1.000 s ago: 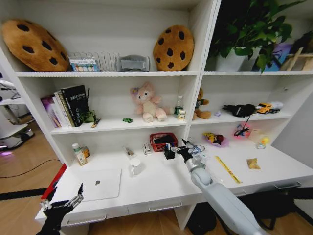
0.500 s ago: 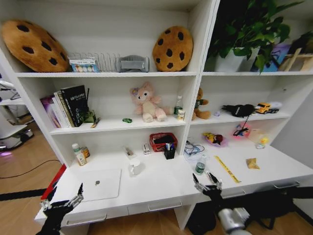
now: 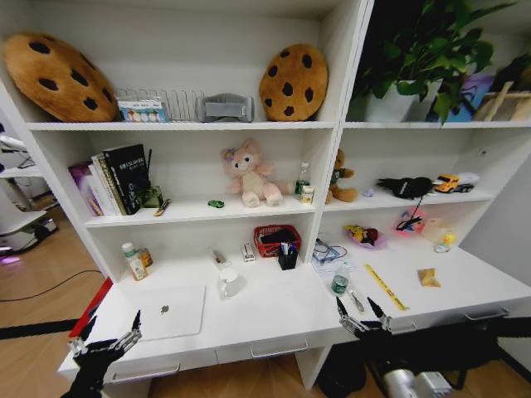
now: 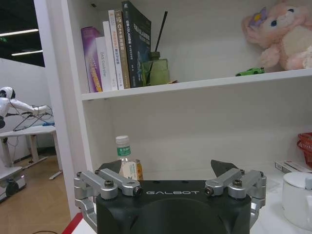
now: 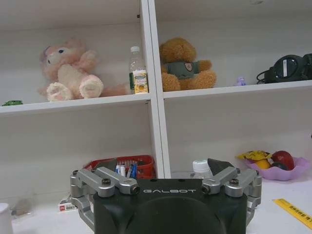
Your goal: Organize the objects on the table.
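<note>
Lighting bright, even, diffuse; soft shadows under each shelf. Head cam has wide-angle bend: shelf uprights lean outward at edges. Plant (image 3: 423, 50) top right very dark, underexposed. Wrist cams sharp; dark room w/ ceiling strip lights (image 4: 19, 41) off to side of left gripper (image 4: 170, 183). No glare.

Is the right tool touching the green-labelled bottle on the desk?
Apart. The head view shows the right tool open at the desk's front edge, with bare white top between it and the green-labelled bottle.
</note>
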Motion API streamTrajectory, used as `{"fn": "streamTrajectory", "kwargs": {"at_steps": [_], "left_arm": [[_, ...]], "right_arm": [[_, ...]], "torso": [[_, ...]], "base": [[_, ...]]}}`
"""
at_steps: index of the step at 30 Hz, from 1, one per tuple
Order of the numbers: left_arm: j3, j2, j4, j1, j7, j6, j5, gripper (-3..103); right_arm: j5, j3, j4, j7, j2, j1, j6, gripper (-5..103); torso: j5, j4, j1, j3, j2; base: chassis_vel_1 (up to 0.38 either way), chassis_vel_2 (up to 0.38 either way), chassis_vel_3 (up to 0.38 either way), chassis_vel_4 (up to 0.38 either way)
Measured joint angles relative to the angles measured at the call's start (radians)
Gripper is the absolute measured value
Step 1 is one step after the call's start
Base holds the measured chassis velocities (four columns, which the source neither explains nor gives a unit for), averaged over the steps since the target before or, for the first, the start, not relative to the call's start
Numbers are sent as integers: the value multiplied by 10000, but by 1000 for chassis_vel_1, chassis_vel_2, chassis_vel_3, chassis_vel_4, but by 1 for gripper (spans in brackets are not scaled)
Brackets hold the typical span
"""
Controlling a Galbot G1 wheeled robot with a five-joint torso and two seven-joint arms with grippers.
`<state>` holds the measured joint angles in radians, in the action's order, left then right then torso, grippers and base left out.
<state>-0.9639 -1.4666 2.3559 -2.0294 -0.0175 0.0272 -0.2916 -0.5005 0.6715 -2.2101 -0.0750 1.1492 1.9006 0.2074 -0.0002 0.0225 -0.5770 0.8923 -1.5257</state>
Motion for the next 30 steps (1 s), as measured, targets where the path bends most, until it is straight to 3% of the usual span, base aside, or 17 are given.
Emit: {"fn": "streamTrajectory", "kwargs": {"at_steps": [10, 14, 16, 19, 20, 24, 30], "left_arm": [[1, 0, 0, 0, 0, 0, -1, 100], [2, -2, 1, 0, -2, 0, -1, 100], [2, -3, 0, -1, -3, 0, -1, 100], [3, -2, 1, 1, -7, 0, -1, 100], [3, 0, 1, 1, -7, 0, -1, 100], [2, 1, 0, 0, -4, 0, -1, 100], [0, 1, 1, 0, 1, 0, -1, 100]], "right_arm": [[-16, -3, 459, 10, -267, -496, 91, 100], [-398, -384, 781, 71, -679, -1076, 40, 100], [-411, -757, 1159, 70, -964, -1748, -151, 100], [-403, -1137, 1542, 31, -1228, -2462, -504, 100], [-383, -1504, 1970, -30, -1493, -3224, -920, 100], [-270, -2142, 2578, -103, -1878, -4293, -1463, 100], [-284, -3007, 3347, 264, -2295, -5299, -1662, 100]], "torso": [[4, 3, -3, 2, 2], [9, 4, -1, 3, 2], [9, -5, 3, 0, 0], [5, 4, 1, 1, 1], [2, 5, -2, 2, 2], [-2, -3, -2, 2, 1], [0, 2, -2, 2, 1]], "base": [[-189, -195, 189, 194], [-221, -209, 195, 217], [-118, -158, 155, 121], [-7, -118, 56, 27], [0, 0, 0, 0], [-4, 46, -31, -69], [58, 46, -11, -28]]}}
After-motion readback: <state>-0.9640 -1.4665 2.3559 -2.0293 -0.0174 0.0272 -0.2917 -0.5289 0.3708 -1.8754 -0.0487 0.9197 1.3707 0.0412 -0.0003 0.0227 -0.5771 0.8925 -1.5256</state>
